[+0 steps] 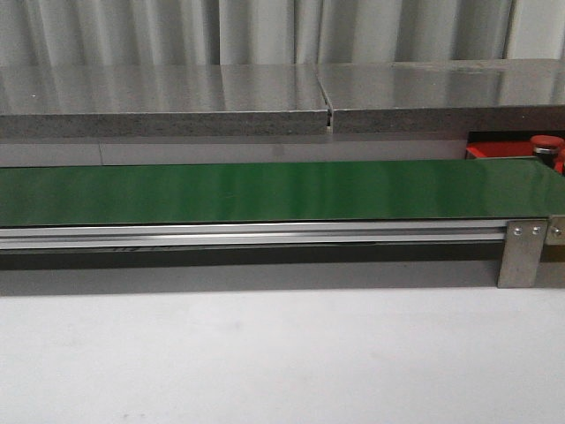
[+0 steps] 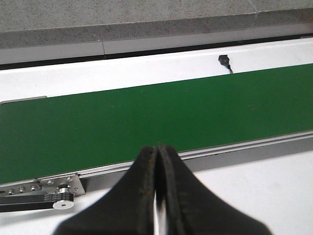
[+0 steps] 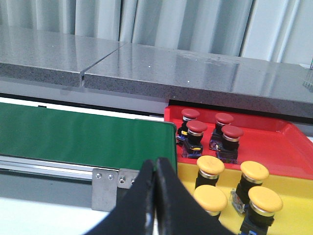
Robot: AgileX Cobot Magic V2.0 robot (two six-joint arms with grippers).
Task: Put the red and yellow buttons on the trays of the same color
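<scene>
The green belt point(image 1: 265, 190) runs bare across the middle of the front view, with nothing riding on it. At the far right edge of that view only a sliver of the red tray point(image 1: 494, 151) and one red button point(image 1: 546, 141) peek out behind the belt's end.

The right wrist view tells more. In its lower right, the red tray point(image 3: 274, 142) holds four red buttons point(image 3: 197, 128) standing upright in a close cluster, and the yellow tray point(image 3: 293, 188), just in front of it and touching it, holds four yellow buttons point(image 3: 210, 165), two of them partly cut off by the bottom of the frame. By colour, everything looks sorted already (as far as these views reach).

Both grippers are pressed together with nothing between them: the left gripper point(image 2: 157, 186) sits at the bottom centre of its view, over the near edge of the belt, and the right gripper point(image 3: 155, 196) sits at the bottom centre of its own, near the belt's metal end bracket point(image 3: 110, 181).

The risk I see is crowding. The buttons stand close together, so a new one lowered among them could knock a neighbour over, and a gripper that stays pinched like this would simply push a button along the belt rather than take hold of it.
</scene>
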